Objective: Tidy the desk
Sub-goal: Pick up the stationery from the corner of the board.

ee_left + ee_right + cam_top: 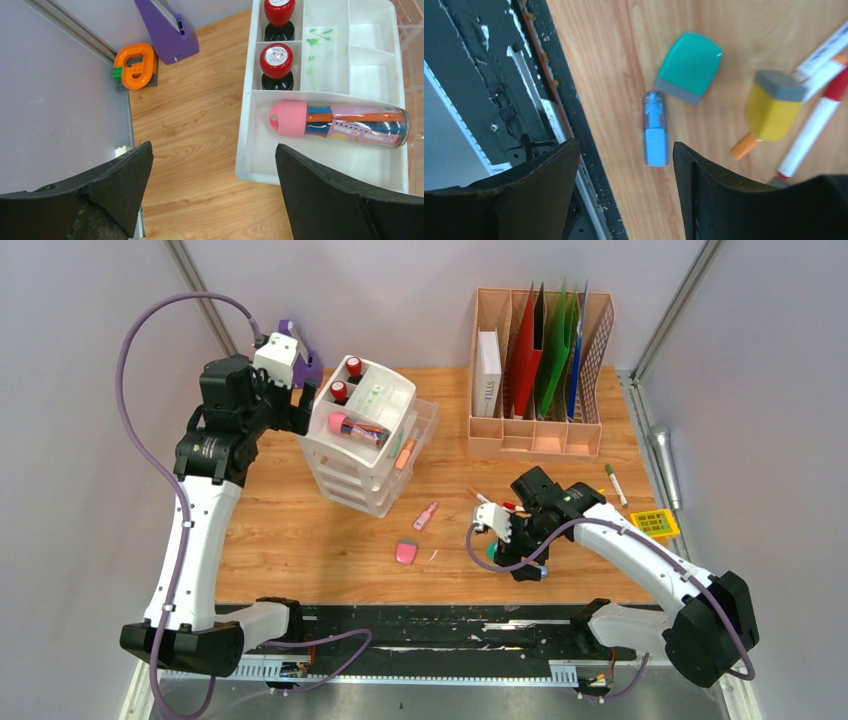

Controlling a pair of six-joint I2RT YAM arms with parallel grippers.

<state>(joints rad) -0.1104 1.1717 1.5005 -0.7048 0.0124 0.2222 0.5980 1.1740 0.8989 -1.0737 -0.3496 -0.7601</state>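
desk (300,550): wood top, with a black rail (420,625) along its 6 o'clock edge
right claw (624,150): at 5 o'clock, jaws apart, holding nothing, poised over a blue tube (655,131) just inside the rail
beside the tube: teal eraser (689,65), yellow block (774,107) and markers (809,135), all close together
centre: pink eraser (406,551) and pink tube (427,515), both loose
3 o'clock: green marker (615,483) and yellow box (655,523)
drawer unit (365,455): at 11 o'clock, its top tray (250,165) holds two stamps (276,60) and a pen case (345,126)
left claw (214,150): jaws wide apart, empty, just beside the tray
rack (540,435): at 1 o'clock, folders standing in it
progress: probably midway, since tray and rack are stocked but the small loose items remain to be put away
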